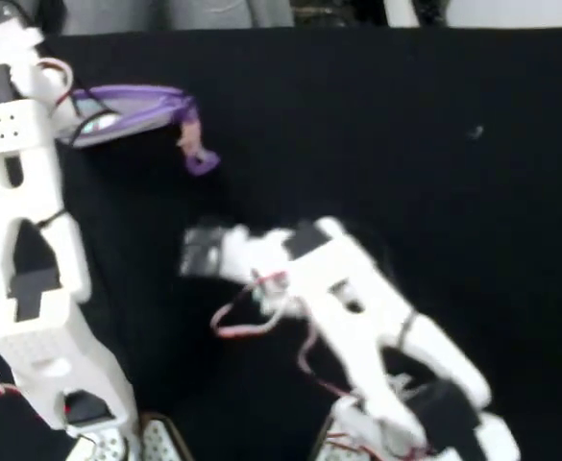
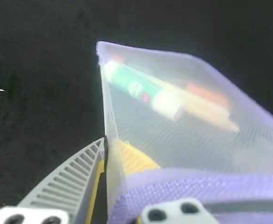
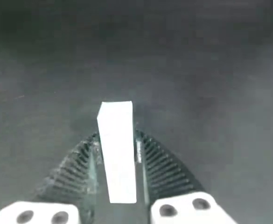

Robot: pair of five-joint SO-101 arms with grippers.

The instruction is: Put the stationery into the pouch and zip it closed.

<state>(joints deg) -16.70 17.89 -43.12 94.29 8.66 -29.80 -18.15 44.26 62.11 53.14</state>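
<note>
A translucent pouch (image 1: pixel 127 110) with a purple zip edge hangs above the black table at the far left, its purple pull tab (image 1: pixel 200 159) dangling. My left gripper (image 1: pixel 77 125) is shut on the pouch's end. In the left wrist view the pouch (image 2: pixel 183 140) holds a green-and-white marker (image 2: pixel 136 86), an orange pen (image 2: pixel 208 105) and something yellow (image 2: pixel 131 158); a ribbed finger (image 2: pixel 75 179) presses against its side. My right gripper (image 1: pixel 202 254) is over the middle of the table, shut on a white rectangular block (image 3: pixel 116 149) that stands upright between its ribbed fingers (image 3: pixel 162 163).
The black table (image 1: pixel 434 144) stretches away to the right and back. Red and white cables (image 1: pixel 247 322) loop beside the right arm. The arms' bases (image 1: pixel 117 437) stand at the front edge.
</note>
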